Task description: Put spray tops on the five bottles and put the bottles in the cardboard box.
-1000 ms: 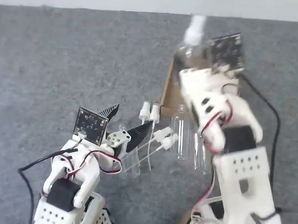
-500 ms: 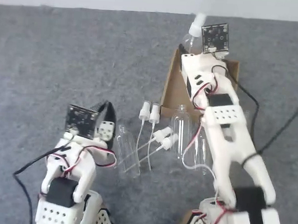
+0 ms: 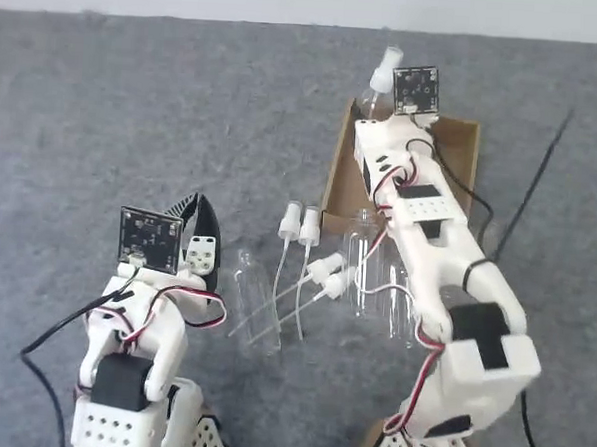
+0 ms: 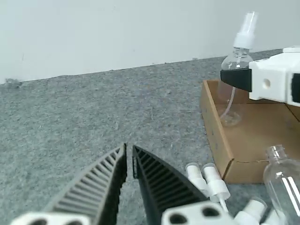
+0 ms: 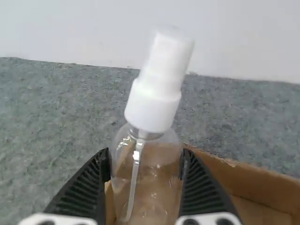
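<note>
Lowered since a second ago: right claw point(image 3: 378, 100), from high over the bench point(image 3: 134, 105) down to the far corner of the cardboard box point(image 3: 333, 185). Pulled back as well, and closed up from a wide spread: left claw point(image 4: 129, 152), now clear of the loose spray tops point(image 3: 300, 224).

Clamped between the right claw's dark ribbed fingers point(image 5: 93, 183), one on each side of the body: a clear, round-shouldered bottle point(image 5: 147, 183). Already fitted with a white spray top point(image 5: 157, 93), with the thin dip tube point(image 5: 133, 187) showing through the plastic. Held about upright, base down inside the box near its far wall. Cannot tell whether touching the box floor.

Nothing in the left claw. Fingers all but together, only a thin slit between the tips, above the grey bench and well apart from the box.

Lying between the two arms: four loose white spray tops with long tubes, and just beside them one uncapped bottle point(image 3: 250, 286). Near the box's front edge, partly under the right arm: two more uncapped bottles point(image 3: 362, 262), clear and without tops.
</note>
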Robot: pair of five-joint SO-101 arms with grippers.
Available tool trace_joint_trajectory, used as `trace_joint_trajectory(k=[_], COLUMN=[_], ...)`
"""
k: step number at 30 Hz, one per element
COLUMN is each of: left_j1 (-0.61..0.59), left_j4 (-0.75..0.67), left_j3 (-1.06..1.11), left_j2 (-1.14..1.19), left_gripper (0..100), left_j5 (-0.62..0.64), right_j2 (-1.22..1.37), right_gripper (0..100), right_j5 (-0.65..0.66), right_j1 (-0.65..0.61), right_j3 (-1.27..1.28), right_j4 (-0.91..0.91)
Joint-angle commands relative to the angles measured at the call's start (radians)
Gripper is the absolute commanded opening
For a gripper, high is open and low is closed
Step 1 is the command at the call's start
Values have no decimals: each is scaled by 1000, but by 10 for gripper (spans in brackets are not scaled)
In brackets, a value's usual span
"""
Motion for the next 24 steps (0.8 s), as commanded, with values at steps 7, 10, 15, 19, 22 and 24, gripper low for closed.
trace_joint_trajectory(k=[7, 10, 15, 19, 22, 24], left_j1=[2, 2, 2, 2, 2, 2], left_j4=[-28, -28, -28, -28, -28, -28], left_j3=[-5, -5, -5, -5, -5, -4], left_j2=[6, 6, 6, 6, 6, 6], left_gripper=[11, 11, 11, 11, 11, 11], left_j5=[-5, -5, -5, -5, -5, -5], right_j2=[94, 94, 96, 96, 101, 102], right_gripper=[6, 9, 12, 83, 146, 157], right_j5=[14, 14, 14, 14, 14, 14], right_j1=[12, 7, 4, 4, 2, 2], right_j3=[-133, -132, -132, -132, -130, -130], right_j4=[-27, -27, -27, -27, -27, -27])
